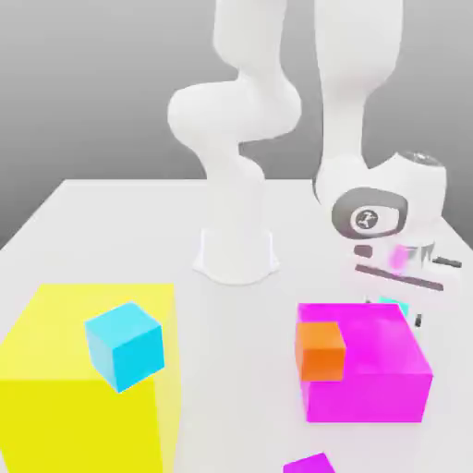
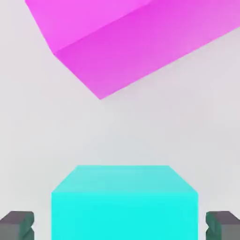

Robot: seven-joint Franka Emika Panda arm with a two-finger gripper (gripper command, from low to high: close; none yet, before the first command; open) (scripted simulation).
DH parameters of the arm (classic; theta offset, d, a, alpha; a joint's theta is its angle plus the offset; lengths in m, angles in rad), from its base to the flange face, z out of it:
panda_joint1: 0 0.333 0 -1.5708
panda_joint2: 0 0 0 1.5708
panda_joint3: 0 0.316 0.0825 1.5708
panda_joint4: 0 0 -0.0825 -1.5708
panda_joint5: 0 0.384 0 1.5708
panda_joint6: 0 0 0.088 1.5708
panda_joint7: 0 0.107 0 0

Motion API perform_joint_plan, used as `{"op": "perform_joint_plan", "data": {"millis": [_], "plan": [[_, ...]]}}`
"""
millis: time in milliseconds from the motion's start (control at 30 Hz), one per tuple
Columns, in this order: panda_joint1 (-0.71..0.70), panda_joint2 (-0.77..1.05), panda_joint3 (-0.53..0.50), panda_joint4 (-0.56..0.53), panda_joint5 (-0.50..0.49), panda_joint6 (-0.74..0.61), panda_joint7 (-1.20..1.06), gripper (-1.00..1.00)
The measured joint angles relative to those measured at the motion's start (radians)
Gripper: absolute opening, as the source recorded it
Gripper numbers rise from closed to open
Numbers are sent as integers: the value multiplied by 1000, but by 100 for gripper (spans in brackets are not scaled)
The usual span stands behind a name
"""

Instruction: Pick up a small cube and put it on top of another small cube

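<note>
Hand (image 2: 120,225): you have its grey fingers (image 2: 18,224) either side of the small plain turquoise cube (image 2: 123,201), low in the hand view, with slim gaps showing; grip unclear. Big magenta block (image 2: 136,42) lies beyond, on the white desk (image 2: 140,131).

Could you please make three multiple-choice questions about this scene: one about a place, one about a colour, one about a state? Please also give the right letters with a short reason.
1. In the hand view, where is the turquoise cube?
A between the two fingertips
B outside both fingertips
C on top of one fingertip

2. What colour is the big block at the exterior view's left?
A magenta
B yellow
C orange

3. How is the gripper?
A open, astride the cube
B shut on the cube
C shut on nothing

Key: 1 A, a dark fingertip stands on each side of the cube. 2 B, its faces are yellow. 3 A, bare table shows between each fingertip and the cube.
</note>
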Motion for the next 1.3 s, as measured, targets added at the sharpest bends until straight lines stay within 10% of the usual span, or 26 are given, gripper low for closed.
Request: {"op": "perform_joint_plan", "data": {"millis": [233, 633, 1067, 1300], "plan": [[-50, -53, 68, -16, 93, -22, -78, -100], [-216, -259, 370, -83, 650, -85, -499, -100], [-120, -342, 383, -114, 1018, -166, -757, -100], [-241, -350, 304, 86, 1066, -386, -842, -100]]}}
